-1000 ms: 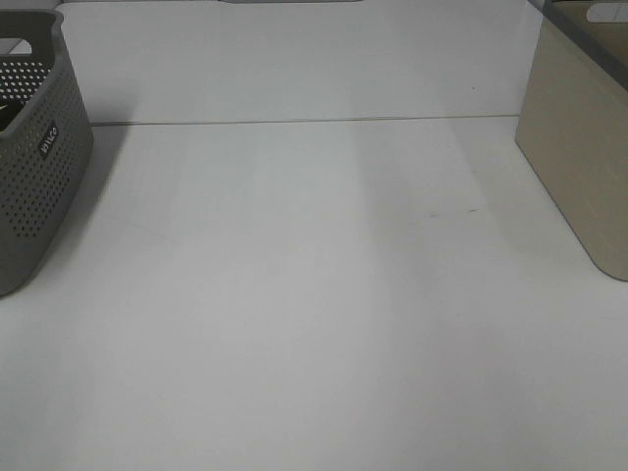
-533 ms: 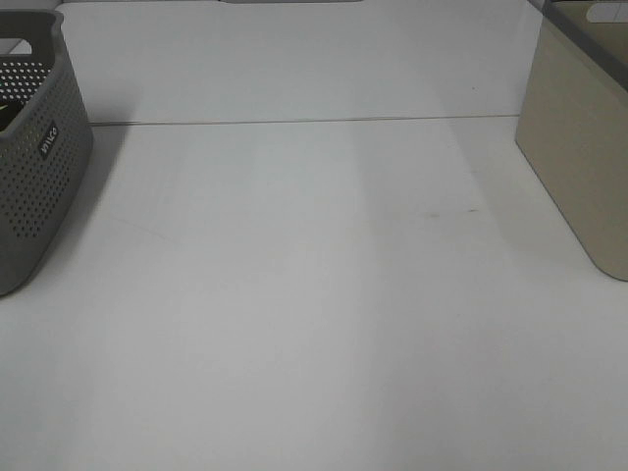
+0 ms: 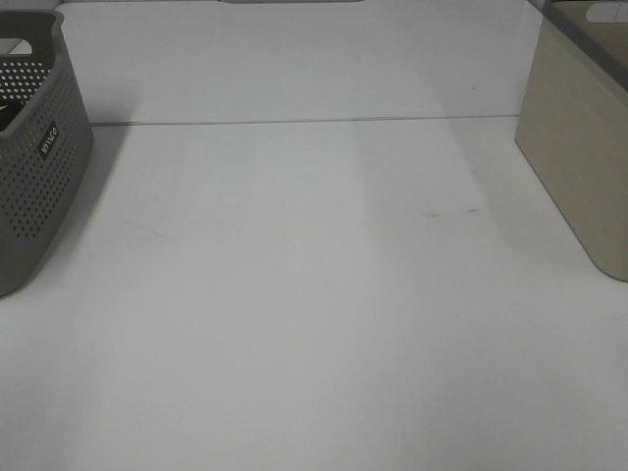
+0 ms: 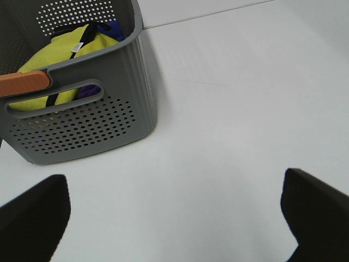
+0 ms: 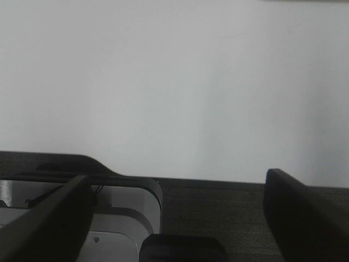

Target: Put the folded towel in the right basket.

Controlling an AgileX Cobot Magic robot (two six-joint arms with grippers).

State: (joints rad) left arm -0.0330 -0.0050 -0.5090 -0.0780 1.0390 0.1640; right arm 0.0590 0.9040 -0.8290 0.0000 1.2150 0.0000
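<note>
No folded towel lies on the white table (image 3: 314,294). The right basket (image 3: 579,137) is beige and stands at the table's right edge; its inside is hidden. The left basket (image 3: 29,157) is grey and perforated. In the left wrist view this grey basket (image 4: 82,120) holds a yellow cloth (image 4: 65,54) and something blue-purple (image 4: 112,27). My left gripper (image 4: 174,177) is open and empty, above the table beside the grey basket. My right gripper (image 5: 175,177) is open and empty, over the table's front edge. Neither gripper shows in the exterior view.
A seam (image 3: 294,122) runs across the table at the back. An orange-brown handle piece (image 4: 22,83) sits on the grey basket's rim. In the right wrist view, the table's edge (image 5: 218,180) and a white-grey base (image 5: 109,218) below it show.
</note>
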